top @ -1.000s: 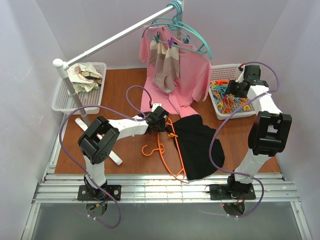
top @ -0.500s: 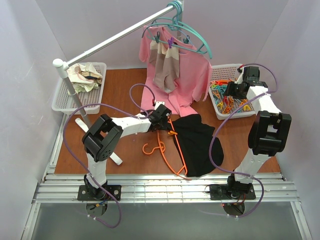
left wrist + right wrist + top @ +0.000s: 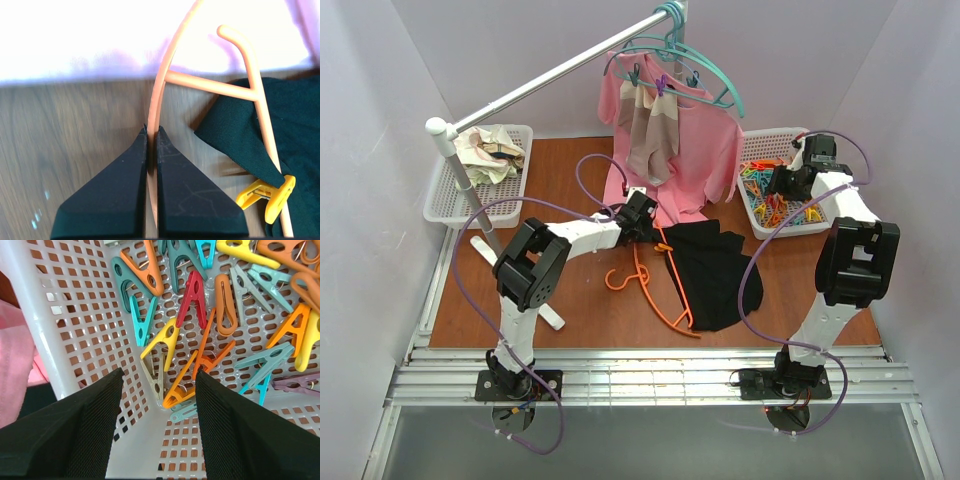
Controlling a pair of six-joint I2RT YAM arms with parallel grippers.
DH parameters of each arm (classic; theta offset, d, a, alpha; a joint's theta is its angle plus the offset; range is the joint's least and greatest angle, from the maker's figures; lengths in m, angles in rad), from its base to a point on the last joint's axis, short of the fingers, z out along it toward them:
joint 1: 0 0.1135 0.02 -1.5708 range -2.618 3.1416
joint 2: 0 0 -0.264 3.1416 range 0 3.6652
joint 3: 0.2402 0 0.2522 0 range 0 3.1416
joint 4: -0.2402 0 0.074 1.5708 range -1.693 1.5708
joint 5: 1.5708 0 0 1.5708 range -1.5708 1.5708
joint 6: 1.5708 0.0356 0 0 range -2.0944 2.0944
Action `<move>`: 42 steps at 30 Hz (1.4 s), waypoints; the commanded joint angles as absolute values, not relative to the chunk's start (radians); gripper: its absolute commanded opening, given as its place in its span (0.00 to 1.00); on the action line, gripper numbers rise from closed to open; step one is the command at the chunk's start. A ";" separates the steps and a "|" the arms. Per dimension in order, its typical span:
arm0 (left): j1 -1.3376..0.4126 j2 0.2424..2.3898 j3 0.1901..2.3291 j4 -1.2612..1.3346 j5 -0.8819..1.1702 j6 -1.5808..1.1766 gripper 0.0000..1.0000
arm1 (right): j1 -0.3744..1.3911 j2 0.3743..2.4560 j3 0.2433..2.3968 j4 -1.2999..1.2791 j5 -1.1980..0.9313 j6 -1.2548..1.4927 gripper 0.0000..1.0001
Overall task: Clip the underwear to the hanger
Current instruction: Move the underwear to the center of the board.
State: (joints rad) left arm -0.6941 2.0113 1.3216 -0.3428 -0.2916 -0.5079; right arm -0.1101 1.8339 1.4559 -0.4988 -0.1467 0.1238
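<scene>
Observer: What is the left hand (image 3: 152,132) doing?

Checker: Its two dark fingers are pressed together on a thin curved rod of the hanger (image 3: 210,85). The orange plastic is pinched right at the tips.

Observer: And what lies just beyond those tips?

Checker: A straight orange bar branches off to the right. The underwear (image 3: 715,275) starts beside it, with one corner of the black cloth running down to the hanger's arm. A yellow clothespin (image 3: 267,194) sits on that arm where the corner meets it.

Observer: Where is the garment as a whole?

Checker: In the top view it is spread on the brown desk (image 3: 570,190), in the middle, between the two arms. The orange frame runs along its left edge, and the hook points toward the near left. The hem of the pink shirt (image 3: 705,150) hangs just behind the left hand.

Observer: And the right hand (image 3: 159,372)?

Checker: Its fingers stand apart with nothing between them. It hangs over the white basket (image 3: 65,315) at the far right of the desk, well away from the garment. Below the gap lie mixed clothespins, a red one (image 3: 192,292) among orange, teal and yellow ones.
</scene>
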 commanded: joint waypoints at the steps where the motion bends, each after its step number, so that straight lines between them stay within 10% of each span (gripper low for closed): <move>1: -0.661 2.063 1.357 -0.330 -0.258 -0.422 0.00 | -0.110 1.848 1.479 -0.485 -0.172 0.129 0.52; 17: -0.594 2.128 1.451 -0.273 -0.112 -0.204 0.00 | -0.109 1.998 1.653 -0.491 -0.147 0.115 0.52; 22: -0.595 2.073 1.448 -0.282 -0.135 -0.225 0.59 | -0.109 2.100 1.713 -0.497 -0.097 0.089 0.50; 42: -0.597 1.752 1.233 -0.377 -0.267 -0.377 0.71 | -0.109 2.195 1.737 -0.520 -0.005 0.048 0.26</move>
State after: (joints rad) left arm -0.6003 1.8133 1.2686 -0.3527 -0.2214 -0.3546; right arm -0.1093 2.2211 1.7626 -0.5068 -0.0486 0.0673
